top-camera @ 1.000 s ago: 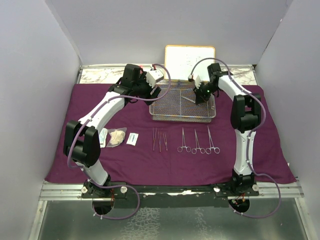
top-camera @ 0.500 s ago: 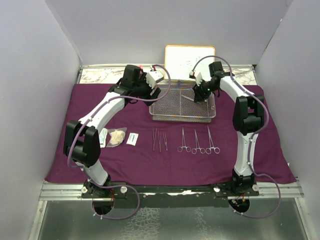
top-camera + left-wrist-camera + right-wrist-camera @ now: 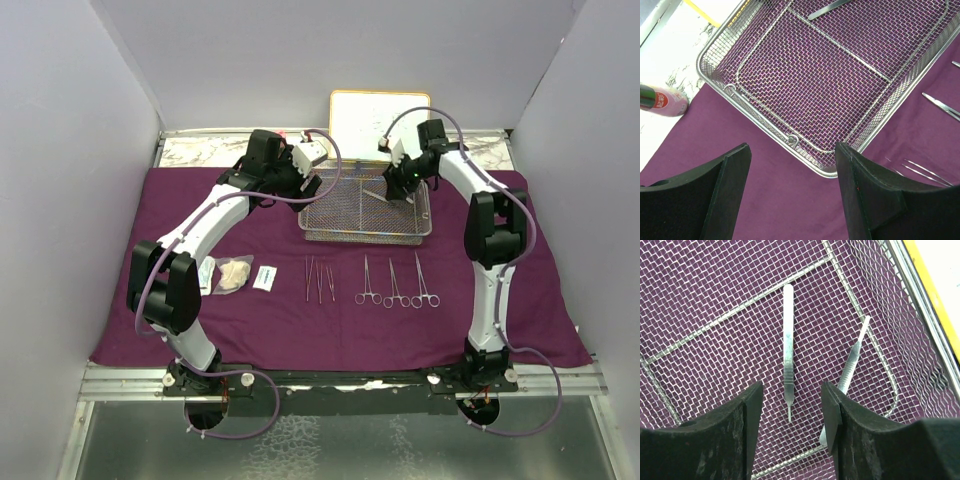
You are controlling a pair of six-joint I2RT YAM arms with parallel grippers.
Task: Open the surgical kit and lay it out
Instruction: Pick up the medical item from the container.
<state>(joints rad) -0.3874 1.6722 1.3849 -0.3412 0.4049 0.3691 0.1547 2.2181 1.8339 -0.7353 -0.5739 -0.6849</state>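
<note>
walls: plain pale grey, three sides | tabletop: white marbled | whiteboard: against back wall

And the right gripper lets go! A second ago its fingers were pinched together low over the wire-mesh tray. Half a second ago they were parting, and now we see them standing well apart. Between them a slim steel handle lies flat on the mesh, touched by neither finger. We also watch the right wrist lift and draw back toward the tray's far right corner, sitting higher in the overhead view than it did before. The handle seems to have ended up a touch nearer the far rim.
</note>
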